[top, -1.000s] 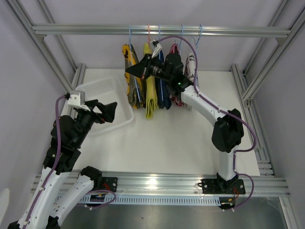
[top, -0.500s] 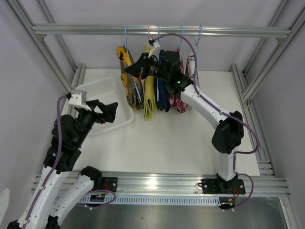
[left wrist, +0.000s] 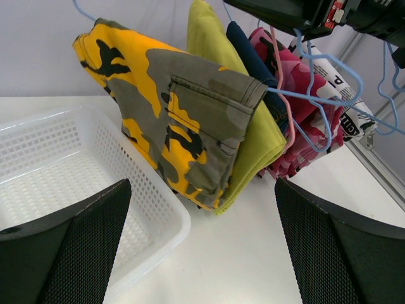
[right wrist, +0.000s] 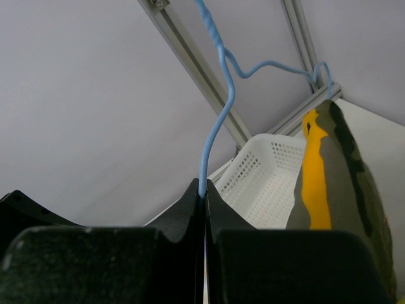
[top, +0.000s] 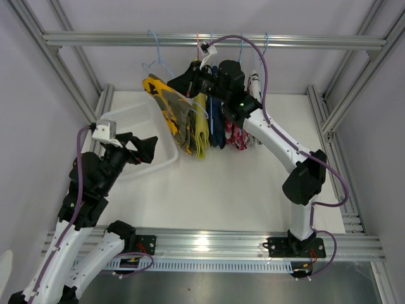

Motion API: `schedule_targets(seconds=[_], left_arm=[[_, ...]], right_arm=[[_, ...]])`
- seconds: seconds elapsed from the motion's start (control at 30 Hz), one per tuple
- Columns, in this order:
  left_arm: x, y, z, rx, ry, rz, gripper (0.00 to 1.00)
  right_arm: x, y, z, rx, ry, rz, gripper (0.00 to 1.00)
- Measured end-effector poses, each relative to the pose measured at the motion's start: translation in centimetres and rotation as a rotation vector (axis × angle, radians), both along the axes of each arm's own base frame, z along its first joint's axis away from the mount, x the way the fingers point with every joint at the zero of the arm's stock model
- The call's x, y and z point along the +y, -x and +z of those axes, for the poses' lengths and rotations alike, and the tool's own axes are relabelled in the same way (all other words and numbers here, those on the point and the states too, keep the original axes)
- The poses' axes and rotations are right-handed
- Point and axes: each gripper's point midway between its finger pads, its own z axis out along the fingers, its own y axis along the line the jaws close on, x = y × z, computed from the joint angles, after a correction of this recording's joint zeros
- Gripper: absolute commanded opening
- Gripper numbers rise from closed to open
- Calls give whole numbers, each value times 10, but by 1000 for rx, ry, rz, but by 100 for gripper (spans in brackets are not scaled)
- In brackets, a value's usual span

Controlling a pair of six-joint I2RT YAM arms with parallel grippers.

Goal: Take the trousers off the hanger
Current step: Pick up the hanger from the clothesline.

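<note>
Gently now. Hold the right gripper pinched shut on the thin wire shoulder of the blue hanger, up near 12 o'clock on the table, just below the rail. Find the camouflage trousers draped over that hanger, slanting out toward 11 o'clock, partly clear of the yellow pair and of the navy pair, pink pair and newsprint pair bunched between 12 and 1 o'clock. Steer the hanger toward 10 o'clock, above the white basket, with no twisting of the wire inside the pinch. Bring up the left gripper, spread wide and holding nothing, from 9 o'clock beside the basket. Close it on the folded lower edge of the camouflage cloth, never on the wire. Draw down and sideways off the bar, slowly. Watch for snagging on neighbouring hooks, and for the slim wire slipping.
</note>
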Motion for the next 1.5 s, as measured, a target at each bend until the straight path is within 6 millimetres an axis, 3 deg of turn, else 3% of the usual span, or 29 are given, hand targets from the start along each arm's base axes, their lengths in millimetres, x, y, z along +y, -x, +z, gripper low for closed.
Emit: schedule_targets(seconds=[0.3, 0.63, 0.77, 0.93, 1.17, 1.23, 1.5], left_arm=[[-1, 0, 0, 0, 0, -3, 99], [-2, 1, 0, 0, 0, -11, 99], [-3, 1, 0, 0, -1, -14, 99], [-4, 1, 0, 2, -1, -20, 100], [-6, 1, -1, 4, -2, -29, 99], [-6, 1, -1, 5, -3, -30, 99], [-7, 1, -2, 4, -10, -34, 99]], right_arm=[[-3, -2, 6, -5, -7, -28, 0], [-10, 3, -4, -9, 1, -84, 0], [-5, 7, -5, -16, 0, -81, 20], [1, 17, 9, -59, -42, -34, 40], [12, 33, 30, -94, -94, 76, 55], [15, 34, 33, -99, -100, 94, 55], [22, 26, 15, -106, -46, 47, 68]])
